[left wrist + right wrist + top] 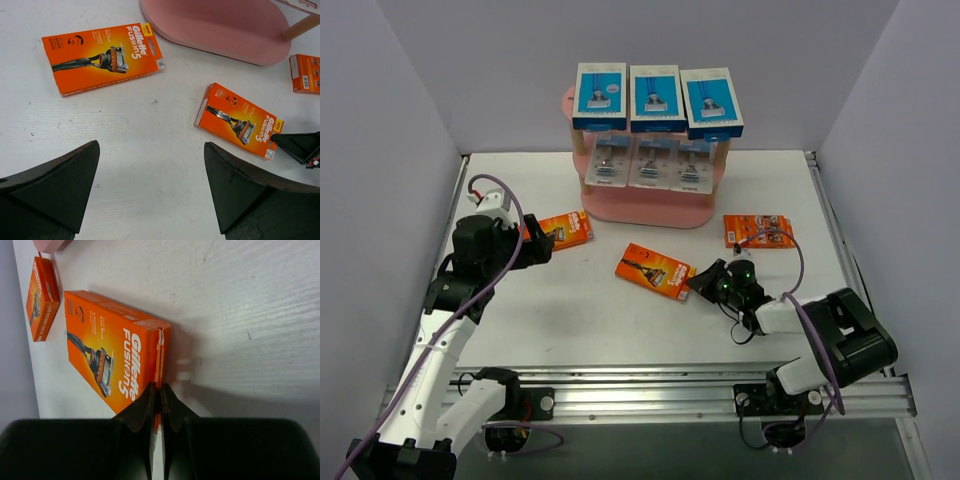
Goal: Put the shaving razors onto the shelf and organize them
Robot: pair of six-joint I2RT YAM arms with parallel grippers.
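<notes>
Three orange razor packs lie flat on the table: a left one [560, 230], a middle one [655, 271] and a right one [758, 231]. My right gripper [701, 281] is shut on the thin near edge of the middle pack [115, 350], its fingertips [149, 400] pinching the card flap. My left gripper [535, 246] hangs open above bare table, just short of the left pack [105, 57], with nothing between its fingers [65, 175]. The pink shelf [645, 208] holds three blue-and-white boxes [656, 98] on its top board and three grey blister packs [653, 160] on the middle board.
The shelf's bottom board [220, 27] lies close beyond the left and middle packs. Grey walls close in the left, right and back sides. A metal rail [650, 385] runs along the near edge. The left wrist view shows my right gripper's tip [300, 146] at the middle pack [240, 120].
</notes>
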